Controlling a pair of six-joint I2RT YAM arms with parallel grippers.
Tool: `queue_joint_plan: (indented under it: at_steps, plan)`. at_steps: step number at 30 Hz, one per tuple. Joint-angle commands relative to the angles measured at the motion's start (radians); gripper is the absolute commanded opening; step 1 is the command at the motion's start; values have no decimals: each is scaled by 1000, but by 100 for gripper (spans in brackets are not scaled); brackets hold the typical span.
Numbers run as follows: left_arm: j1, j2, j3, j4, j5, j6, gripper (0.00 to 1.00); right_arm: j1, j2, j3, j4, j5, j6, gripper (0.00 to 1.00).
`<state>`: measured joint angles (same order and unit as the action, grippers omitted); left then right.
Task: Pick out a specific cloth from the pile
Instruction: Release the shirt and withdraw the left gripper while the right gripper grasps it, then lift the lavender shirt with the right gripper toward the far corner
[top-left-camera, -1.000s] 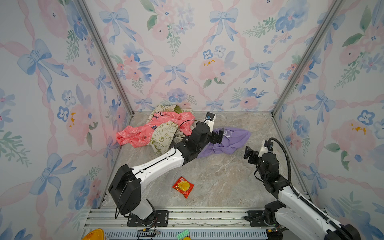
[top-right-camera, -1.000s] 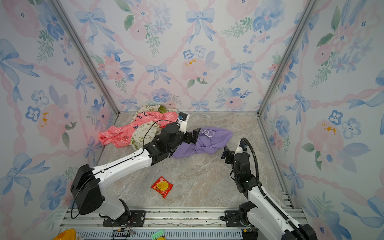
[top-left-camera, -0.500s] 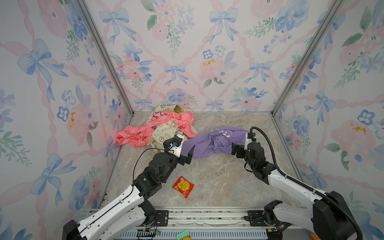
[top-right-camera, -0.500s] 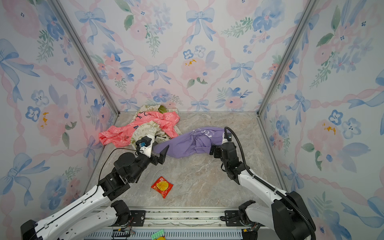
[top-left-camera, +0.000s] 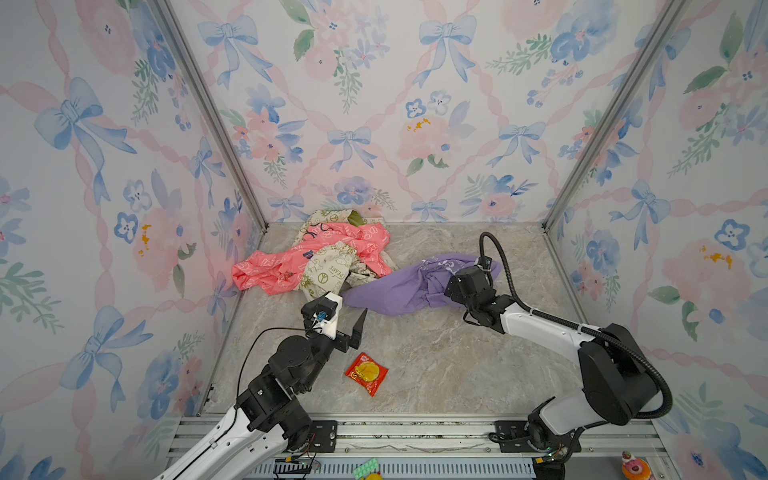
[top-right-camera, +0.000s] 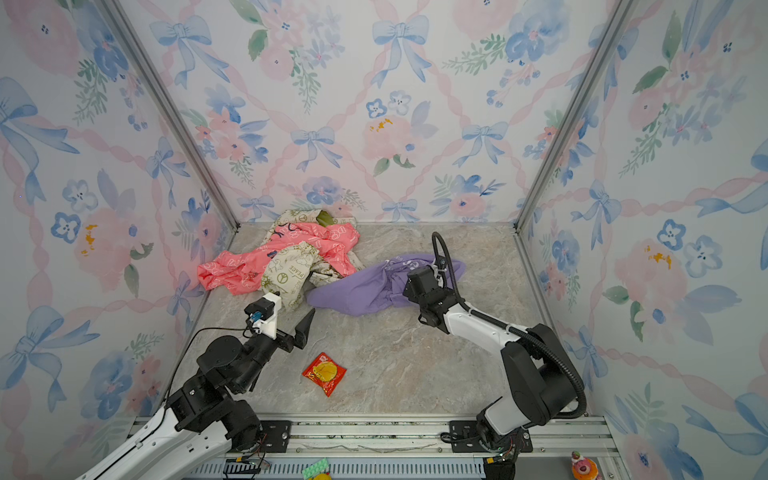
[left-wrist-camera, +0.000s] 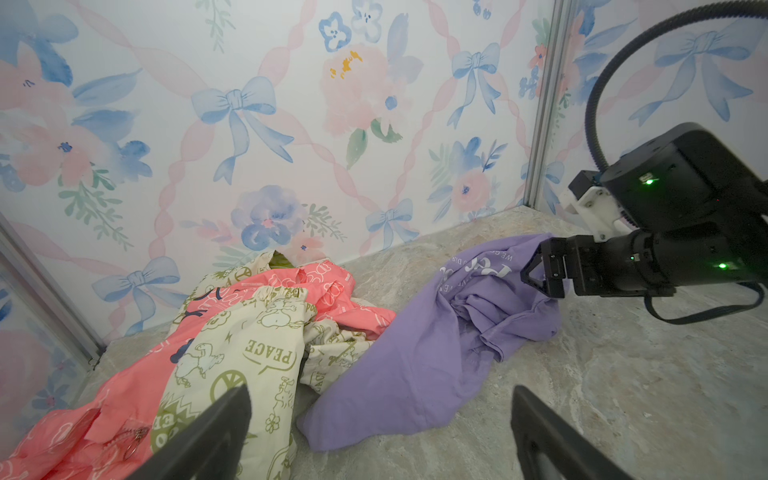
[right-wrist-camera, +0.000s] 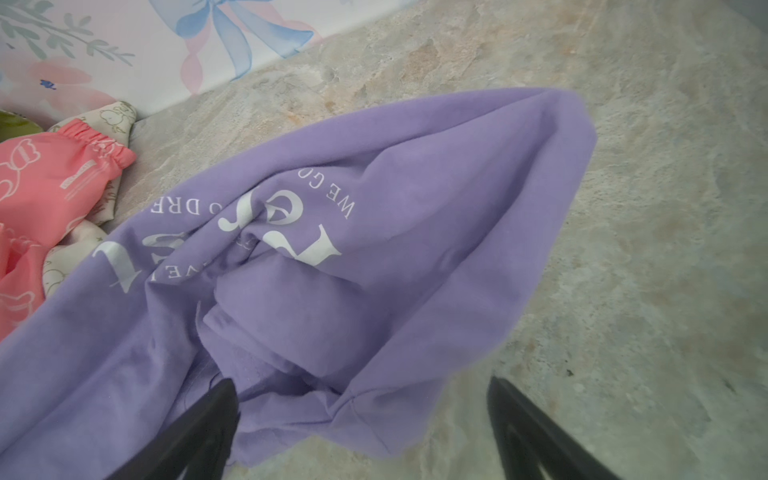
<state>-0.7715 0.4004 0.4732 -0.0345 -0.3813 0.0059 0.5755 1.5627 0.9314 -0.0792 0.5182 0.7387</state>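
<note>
The cloth (top-left-camera: 395, 289) (top-right-camera: 357, 291), a lilac T-shirt with white lettering, lies crumpled on the floor just right of the pile (top-left-camera: 328, 259) (top-right-camera: 291, 262) of coral-pink and cream peace-sign garments. My right gripper (top-left-camera: 451, 286) (top-right-camera: 411, 284) sits low at the cloth's right end. In the right wrist view it (right-wrist-camera: 361, 395) is open, its jaws straddling a folded hem of the cloth (right-wrist-camera: 374, 216), nothing clamped. My left gripper (top-left-camera: 347, 322) (top-right-camera: 293, 322) hovers open and empty in front of the pile, short of the cloth's left tip (left-wrist-camera: 399, 374).
A red and yellow snack packet (top-left-camera: 366, 373) (top-right-camera: 324, 372) lies on the stone-pattern floor (top-left-camera: 436, 353) near the front, just right of my left arm. Floral walls close in the left, back and right. A metal rail (top-left-camera: 415, 432) runs along the front edge.
My left arm has pulled back from the cloth toward the front left, jaws open. My right arm has reached forward to the cloth's right end. The cloth now lies stretched further left.
</note>
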Motion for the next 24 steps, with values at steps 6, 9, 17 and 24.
queue_joint_plan:
  at_steps: [6,9,17,24]
  plan:
    - [5,1,-18,-30,23,-13,98,29,71,18,-92,93,218,85]
    - [6,9,-18,-31,44,-12,98,28,118,35,-98,97,248,81]
    - [6,-6,-19,-38,16,-7,98,13,197,68,-88,92,283,72]
    - [6,-3,-19,-41,-1,-4,98,-33,217,32,12,-1,295,53]
